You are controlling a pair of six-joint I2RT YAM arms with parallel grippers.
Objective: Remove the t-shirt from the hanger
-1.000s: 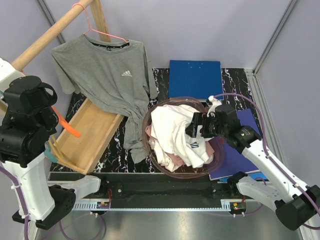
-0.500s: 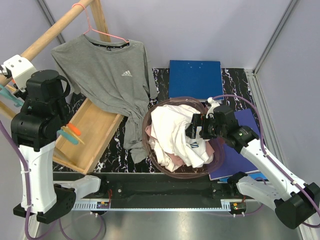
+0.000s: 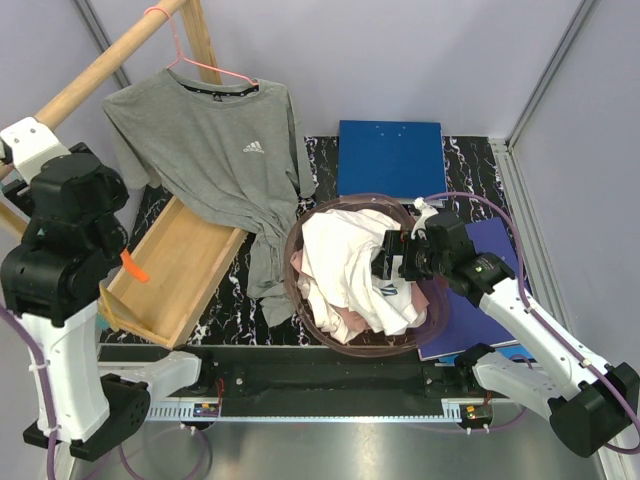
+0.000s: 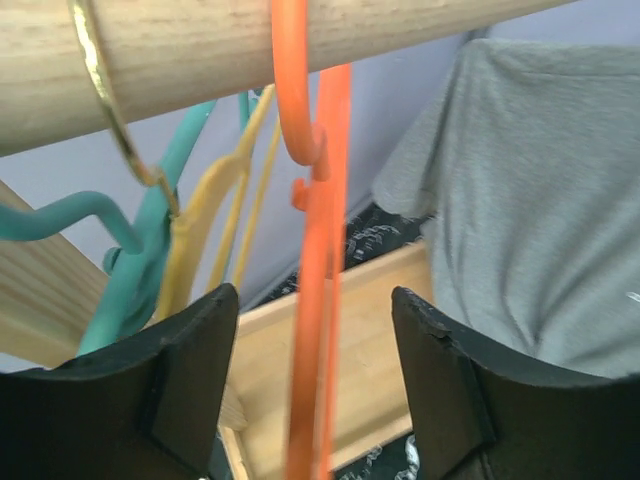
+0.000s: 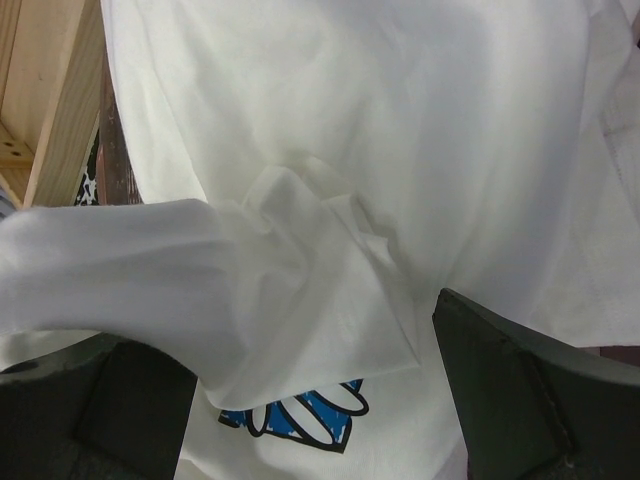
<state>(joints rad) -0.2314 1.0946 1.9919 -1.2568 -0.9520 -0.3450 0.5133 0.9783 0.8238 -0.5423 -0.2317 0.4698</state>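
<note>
Grey t-shirt (image 3: 215,160) hangs on its pink hanger (image 3: 215,68), not yet removed; left claw (image 4: 315,390) gapes around a bare orange hanger (image 4: 318,250), right claw (image 5: 310,400) spread wide over white shirts (image 5: 400,150)

One grey t-shirt (image 3: 215,150). Four hangers on view: a pink hanger (image 3: 205,62), an orange hanger (image 4: 318,300), a yellow hanger (image 4: 205,235) and a teal hanger (image 4: 135,280). One wooden rod (image 3: 95,72). One wooden tray (image 3: 175,265). One round basket (image 3: 380,350) with one heap of clothes (image 3: 350,270), white and pink, too tangled to count singly. Two flat blue boards: one (image 3: 390,158) behind the basket, one (image 3: 470,320) at its right. Two robot arms, left arm (image 3: 60,250) and right arm (image 3: 510,300).
</note>
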